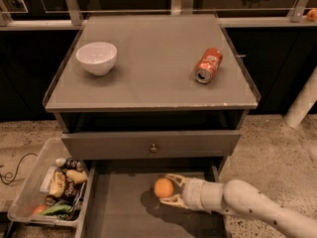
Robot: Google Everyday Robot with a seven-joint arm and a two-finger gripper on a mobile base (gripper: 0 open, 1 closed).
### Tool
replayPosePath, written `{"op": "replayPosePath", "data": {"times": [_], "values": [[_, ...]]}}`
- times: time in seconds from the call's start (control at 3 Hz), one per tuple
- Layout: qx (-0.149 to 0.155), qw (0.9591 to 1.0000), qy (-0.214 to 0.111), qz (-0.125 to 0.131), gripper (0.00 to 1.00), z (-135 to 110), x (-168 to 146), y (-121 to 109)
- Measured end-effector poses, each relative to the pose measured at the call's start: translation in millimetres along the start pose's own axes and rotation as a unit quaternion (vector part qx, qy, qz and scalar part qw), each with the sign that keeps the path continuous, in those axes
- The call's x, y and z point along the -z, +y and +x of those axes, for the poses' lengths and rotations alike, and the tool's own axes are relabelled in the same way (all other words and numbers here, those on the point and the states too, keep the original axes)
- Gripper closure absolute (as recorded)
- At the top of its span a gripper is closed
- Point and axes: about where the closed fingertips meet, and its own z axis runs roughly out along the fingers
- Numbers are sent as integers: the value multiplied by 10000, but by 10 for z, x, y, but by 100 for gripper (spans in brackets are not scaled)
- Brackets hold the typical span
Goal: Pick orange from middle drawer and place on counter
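Observation:
The orange [163, 188] is held above the floor of the open middle drawer [119, 209], near its middle. My gripper [164, 188] reaches in from the right on a white arm [247, 205]. Its two pale fingers [174, 178] are closed on either side of the orange, holding it. The counter [153, 78] is the grey cabinet top above.
A white bowl [96, 57] and a red soda can [208, 65] on its side lie on the counter. The drawer front with a knob [153, 146] overhangs the open drawer. A clear bin of snacks [27, 202] sits on the floor at left.

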Motion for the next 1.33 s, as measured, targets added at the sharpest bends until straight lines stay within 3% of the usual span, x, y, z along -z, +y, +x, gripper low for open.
{"op": "replayPosePath", "data": {"times": [0.67, 1.33], "values": [[480, 9975, 403, 335, 100, -1031, 888, -228], [1186, 9873, 828, 649, 100, -2222, 1708, -725]]}}
